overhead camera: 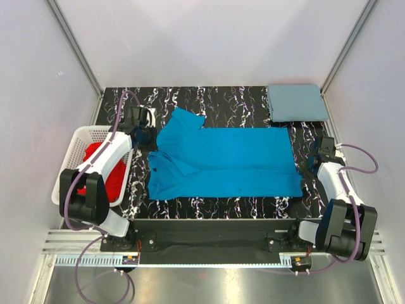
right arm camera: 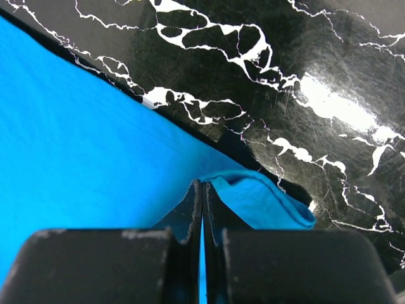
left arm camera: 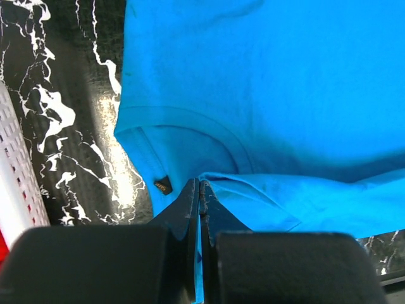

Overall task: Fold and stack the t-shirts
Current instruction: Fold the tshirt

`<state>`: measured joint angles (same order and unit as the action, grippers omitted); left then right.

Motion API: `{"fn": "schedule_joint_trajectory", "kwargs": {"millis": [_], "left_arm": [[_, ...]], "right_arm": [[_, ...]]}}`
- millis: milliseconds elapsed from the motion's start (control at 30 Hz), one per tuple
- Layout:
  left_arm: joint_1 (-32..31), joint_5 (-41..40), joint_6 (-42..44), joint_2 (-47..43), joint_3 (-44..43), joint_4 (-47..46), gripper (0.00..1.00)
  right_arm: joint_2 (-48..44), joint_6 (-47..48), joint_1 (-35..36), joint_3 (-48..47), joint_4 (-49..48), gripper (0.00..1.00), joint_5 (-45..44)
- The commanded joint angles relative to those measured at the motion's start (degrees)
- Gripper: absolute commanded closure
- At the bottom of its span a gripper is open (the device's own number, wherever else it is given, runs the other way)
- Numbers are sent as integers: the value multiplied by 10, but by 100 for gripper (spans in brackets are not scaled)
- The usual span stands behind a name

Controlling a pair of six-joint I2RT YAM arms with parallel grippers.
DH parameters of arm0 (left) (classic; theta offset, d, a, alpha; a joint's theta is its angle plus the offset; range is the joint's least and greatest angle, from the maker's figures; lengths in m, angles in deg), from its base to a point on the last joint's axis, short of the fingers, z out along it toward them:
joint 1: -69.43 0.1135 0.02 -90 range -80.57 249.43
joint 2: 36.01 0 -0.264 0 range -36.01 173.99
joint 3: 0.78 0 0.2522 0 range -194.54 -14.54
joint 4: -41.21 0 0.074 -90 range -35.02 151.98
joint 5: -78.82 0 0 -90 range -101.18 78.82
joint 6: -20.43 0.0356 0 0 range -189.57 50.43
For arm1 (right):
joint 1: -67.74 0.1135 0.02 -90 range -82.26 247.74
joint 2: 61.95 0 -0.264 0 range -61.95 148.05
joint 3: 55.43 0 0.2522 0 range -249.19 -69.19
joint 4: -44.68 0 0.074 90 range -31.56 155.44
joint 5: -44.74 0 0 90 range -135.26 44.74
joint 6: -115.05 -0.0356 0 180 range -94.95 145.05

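A bright blue t-shirt (overhead camera: pixel 231 161) lies spread across the black marbled table (overhead camera: pixel 253 206), collar end to the left. My left gripper (overhead camera: pixel 152 140) is shut on its cloth beside the collar (left arm camera: pixel 183 123), with a thin fold of blue pinched between the jaws at the left gripper (left arm camera: pixel 200 185). My right gripper (overhead camera: pixel 305 168) is shut on the shirt's right edge; in the right wrist view the right gripper (right arm camera: pixel 202 185) holds a lifted fold of blue cloth (right arm camera: pixel 262 202). A folded grey-blue t-shirt (overhead camera: pixel 296 102) rests at the far right corner. Red t-shirts (overhead camera: pixel 104 174) lie in the basket.
A white lattice basket (overhead camera: pixel 79 142) stands at the table's left edge, its wall (left arm camera: pixel 16 183) close to the left gripper. White enclosure walls surround the table. Both arm bases sit on the rail at the near edge.
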<state>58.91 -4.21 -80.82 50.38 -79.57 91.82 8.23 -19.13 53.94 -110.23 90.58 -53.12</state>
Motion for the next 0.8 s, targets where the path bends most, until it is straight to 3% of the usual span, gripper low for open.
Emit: {"fn": "schedule_joint_trajectory", "kwargs": {"millis": [0, 300, 767], "left_arm": [[0, -23, 20, 12, -29, 2, 100], [0, -22, 18, 63, -66, 7, 100], [0, -112, 12, 45, -59, 18, 100]], "right_arm": [[10, 15, -3, -22, -24, 100, -14], [35, 27, -4, -15, -104, 100, 104], [86, 45, -8, -38, -84, 100, 45]]}}
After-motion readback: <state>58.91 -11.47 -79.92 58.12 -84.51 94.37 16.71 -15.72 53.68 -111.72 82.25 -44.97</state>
